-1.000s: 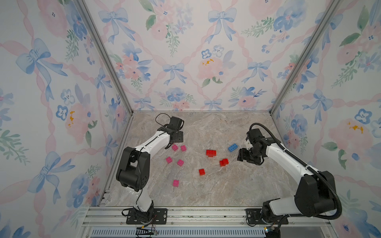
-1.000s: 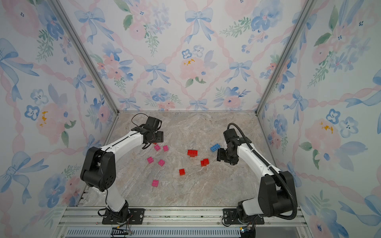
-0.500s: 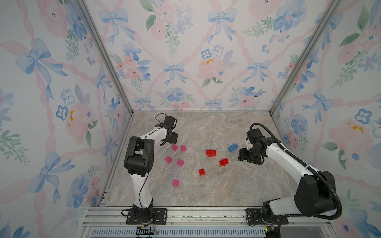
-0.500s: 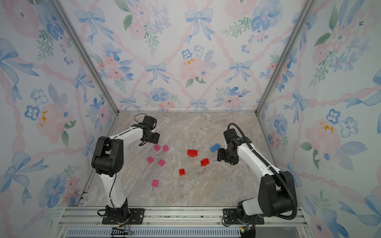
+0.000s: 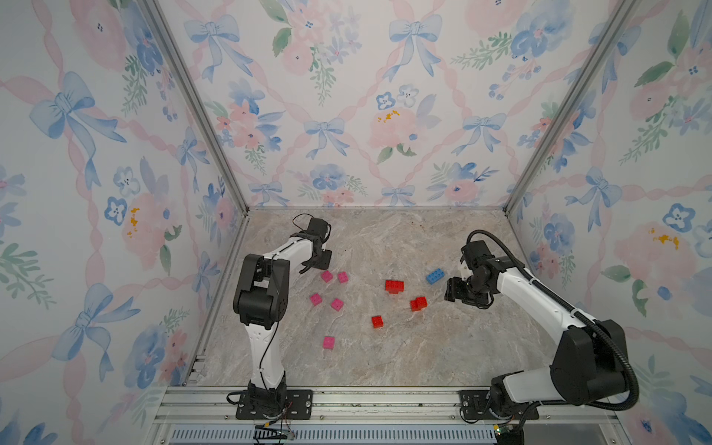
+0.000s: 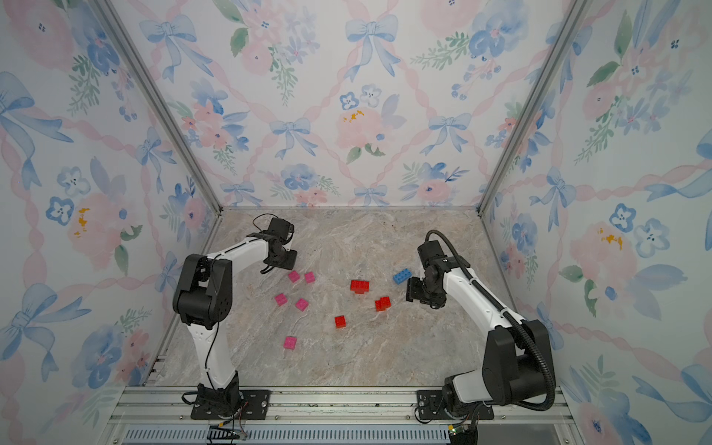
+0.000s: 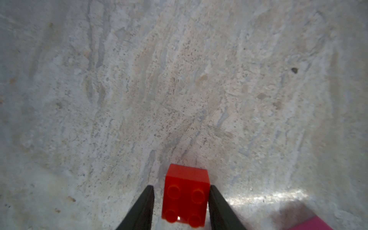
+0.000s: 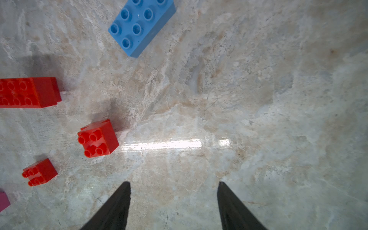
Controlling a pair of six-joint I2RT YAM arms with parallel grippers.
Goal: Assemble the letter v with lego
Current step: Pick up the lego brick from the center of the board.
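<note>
A square red lego brick lies studs up between the black fingers of my left gripper. One finger touches its side and a thin gap shows at the other, so nothing is gripped. In both top views this gripper hides that brick, just behind two pink bricks. Several more pink bricks lie nearer the front. Three red pieces sit mid-table. The blue brick lies beside my right gripper, which is open over bare table.
Floral walls with metal corner posts close in the marble table on three sides. The two arm bases stand on the front rail. A corner of a pink brick shows next to the left gripper.
The left arm folded its elbow up and inward while its gripper shifted slightly left and back, and its jaws narrowed around the red brick. The right arm has stayed still.
</note>
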